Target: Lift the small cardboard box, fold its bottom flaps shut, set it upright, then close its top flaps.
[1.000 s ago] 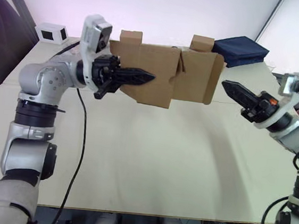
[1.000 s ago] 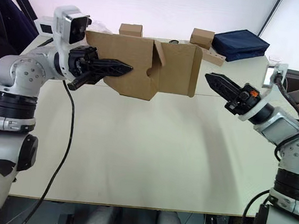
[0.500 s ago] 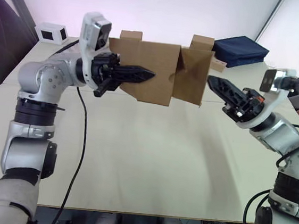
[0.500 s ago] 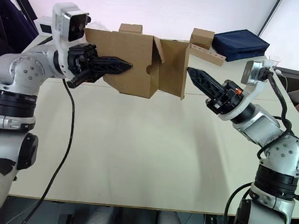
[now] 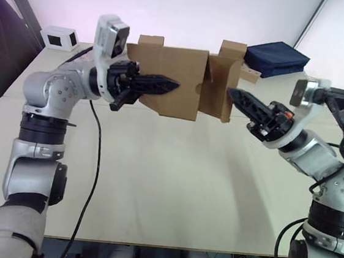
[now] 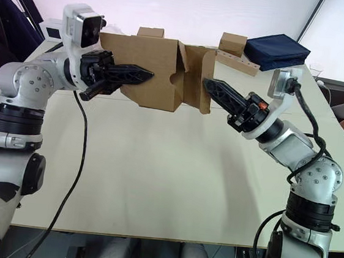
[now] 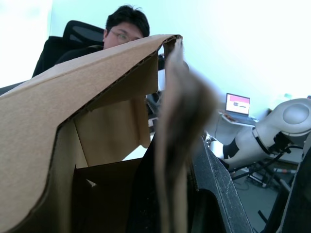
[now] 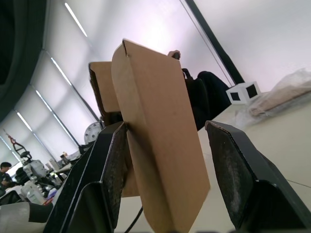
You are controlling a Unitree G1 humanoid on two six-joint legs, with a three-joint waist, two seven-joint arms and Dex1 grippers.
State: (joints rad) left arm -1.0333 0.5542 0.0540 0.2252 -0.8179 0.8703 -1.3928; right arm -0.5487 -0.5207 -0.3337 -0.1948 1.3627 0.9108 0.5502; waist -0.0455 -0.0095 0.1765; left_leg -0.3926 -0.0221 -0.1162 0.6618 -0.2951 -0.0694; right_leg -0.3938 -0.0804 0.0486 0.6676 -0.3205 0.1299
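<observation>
small cardboard box held up in the air above the far half of the worktop, not touching it, flaps hanging open on the right-hand end. left gripper clamped on the box's left wall, one finger outside on the front face, jaws closed on the cardboard; left wrist view shows the cardboard edge pinched between its fingers. right gripper reaching in from the right, jaws apart, straddling the free side flap; right wrist view shows the flap standing between the two fingers, close to the one and apart from the other, can't tell if it touches either. flap angled out from the box body.

behind the held box, two more small brown boxes and sit at the far edge of the worktop. dark blue folded cloth at far right corner. white box with dark window at far left corner. person seated in a chair in the background of the left wrist view, open laptop beyond
</observation>
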